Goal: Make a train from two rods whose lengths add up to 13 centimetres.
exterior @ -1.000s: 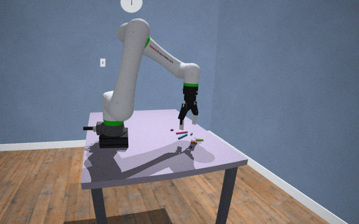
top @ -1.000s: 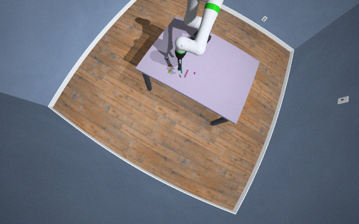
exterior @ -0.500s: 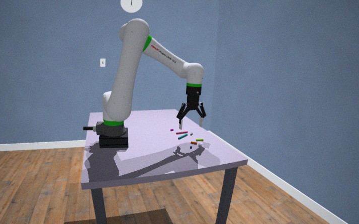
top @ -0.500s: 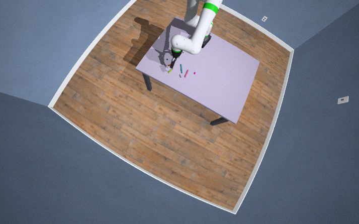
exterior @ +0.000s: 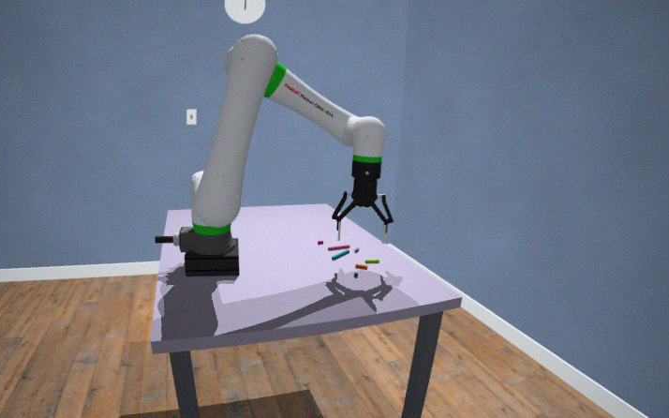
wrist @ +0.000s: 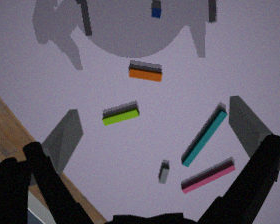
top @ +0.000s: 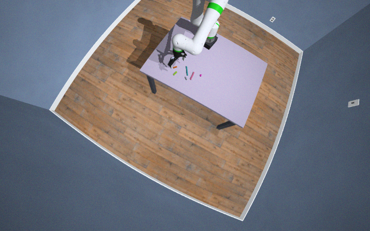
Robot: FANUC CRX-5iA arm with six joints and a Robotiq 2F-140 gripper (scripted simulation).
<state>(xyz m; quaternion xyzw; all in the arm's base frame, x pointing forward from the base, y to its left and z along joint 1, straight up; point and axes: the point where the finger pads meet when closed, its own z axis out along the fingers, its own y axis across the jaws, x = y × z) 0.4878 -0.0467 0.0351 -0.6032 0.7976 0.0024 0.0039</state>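
My gripper (exterior: 362, 231) hangs open and empty well above the purple table (exterior: 295, 270), over the rods near its edge; it also shows in the overhead view (top: 172, 62). All rods lie flat and apart. In the wrist view the orange rod (wrist: 145, 72) lies ahead, the lime rod (wrist: 120, 115) is closer at the left, the turquoise rod (wrist: 204, 137) is at the right, the pink rod (wrist: 208, 175) is below it, and the short grey rod (wrist: 164, 171) is between them. The small blue rod (wrist: 156, 10) lies farthest ahead. The magenta rod (exterior: 320, 242) shows in the side view.
The table's edge and the wood floor (wrist: 31, 156) run close at the left of the wrist view. The arm's base (exterior: 211, 254) stands at the table's other side. The arm's shadow (exterior: 358, 288) falls on the table near the blue rod.
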